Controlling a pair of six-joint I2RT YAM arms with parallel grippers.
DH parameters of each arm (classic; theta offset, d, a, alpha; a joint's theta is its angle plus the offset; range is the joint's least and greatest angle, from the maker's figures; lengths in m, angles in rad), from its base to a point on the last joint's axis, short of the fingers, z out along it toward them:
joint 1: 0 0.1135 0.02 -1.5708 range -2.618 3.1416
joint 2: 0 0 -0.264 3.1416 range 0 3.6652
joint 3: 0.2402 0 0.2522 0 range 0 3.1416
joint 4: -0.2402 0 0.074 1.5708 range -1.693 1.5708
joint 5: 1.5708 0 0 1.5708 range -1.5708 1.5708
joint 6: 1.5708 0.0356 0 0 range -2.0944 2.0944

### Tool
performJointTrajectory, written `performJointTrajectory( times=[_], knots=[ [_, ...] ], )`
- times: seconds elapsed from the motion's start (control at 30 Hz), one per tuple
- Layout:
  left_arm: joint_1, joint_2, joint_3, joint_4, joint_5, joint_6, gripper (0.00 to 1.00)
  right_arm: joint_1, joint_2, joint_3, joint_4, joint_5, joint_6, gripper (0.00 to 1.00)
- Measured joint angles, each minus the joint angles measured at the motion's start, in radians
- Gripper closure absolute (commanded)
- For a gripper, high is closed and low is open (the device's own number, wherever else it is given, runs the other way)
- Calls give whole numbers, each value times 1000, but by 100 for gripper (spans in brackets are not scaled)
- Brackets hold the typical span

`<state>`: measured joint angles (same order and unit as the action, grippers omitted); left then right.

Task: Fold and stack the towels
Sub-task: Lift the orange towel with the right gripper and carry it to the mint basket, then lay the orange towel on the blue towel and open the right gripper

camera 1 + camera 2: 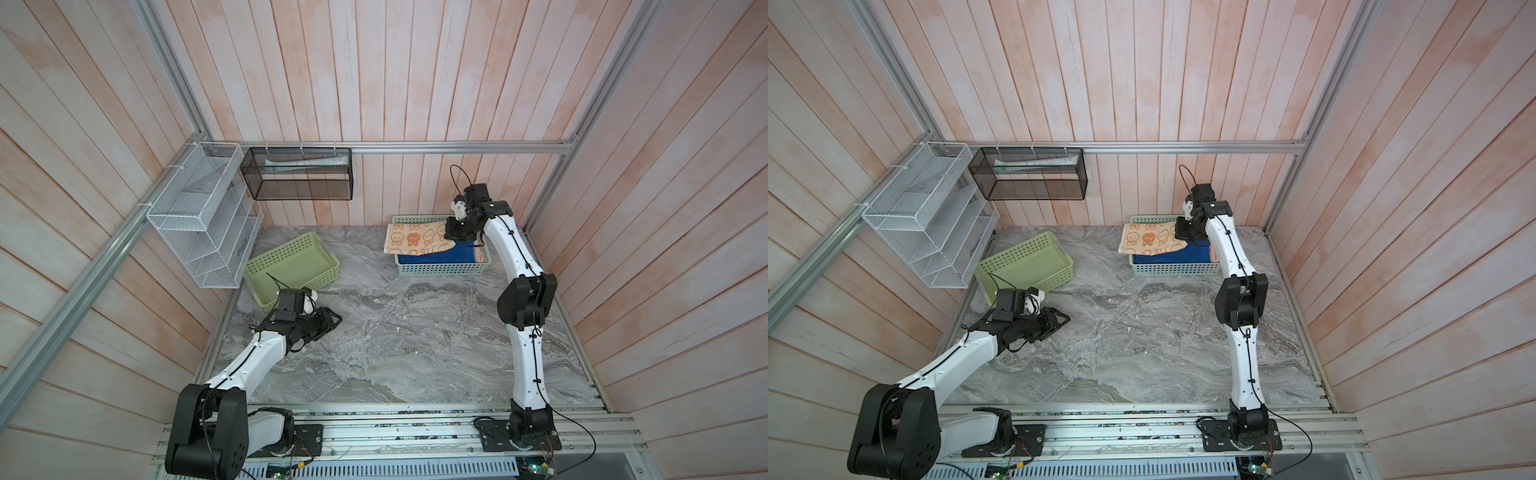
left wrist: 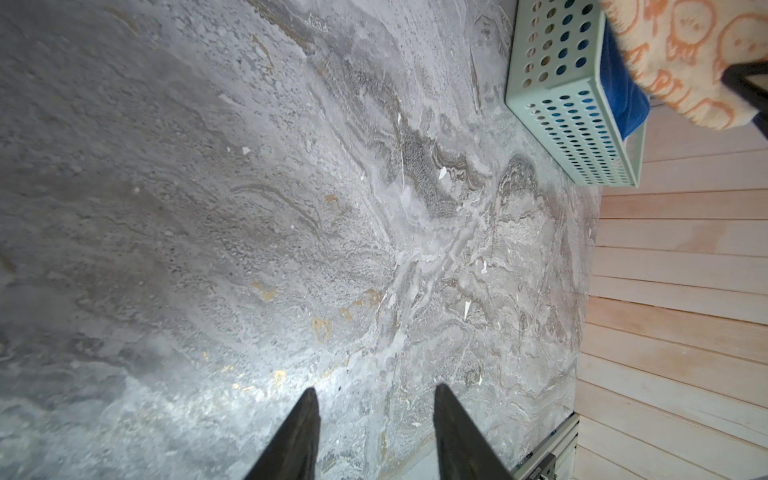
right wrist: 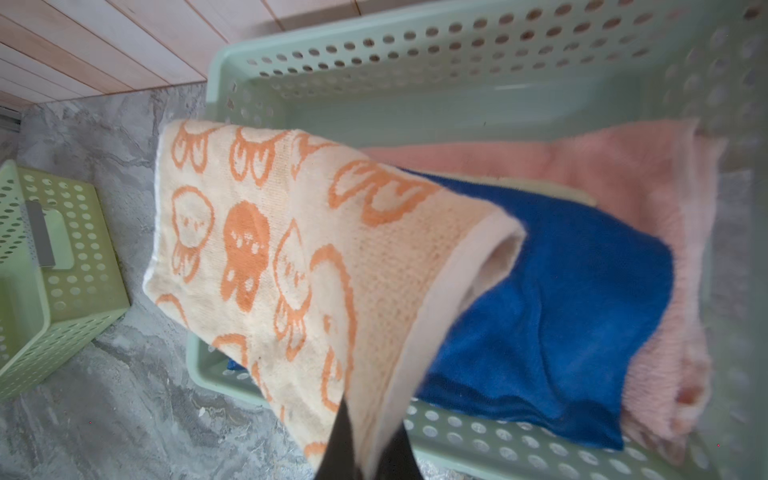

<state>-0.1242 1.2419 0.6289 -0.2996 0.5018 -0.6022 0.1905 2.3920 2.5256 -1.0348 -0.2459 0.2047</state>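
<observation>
Pinches the orange towel (image 3: 270,257) with right gripper (image 3: 370,432) over blue towel (image 3: 561,299) in pale basket (image 3: 415,54), at 1 o'clock. Hovers left gripper (image 2: 376,395), jaws apart and empty, above table (image 2: 208,208) at 9 o'clock.
</observation>
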Motion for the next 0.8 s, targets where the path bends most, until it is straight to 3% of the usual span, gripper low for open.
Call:
performJointTrajectory(
  times=[0.4, 0.47, 0.53, 0.8],
  knots=[
    [0, 0, 18, -34, 0, 5, 53, -44, 75, 9, 1, 121, -92, 100],
    [0, 0, 32, -40, 0, 8, 53, -44, 79, 9, 1, 145, -106, 77],
    [0, 0, 48, -43, 0, 10, 53, -43, 79, 12, 1, 183, -120, 63],
    [0, 0, 116, -93, -13, 63, 52, -43, 63, 10, 10, 399, -176, 58]
  ],
)
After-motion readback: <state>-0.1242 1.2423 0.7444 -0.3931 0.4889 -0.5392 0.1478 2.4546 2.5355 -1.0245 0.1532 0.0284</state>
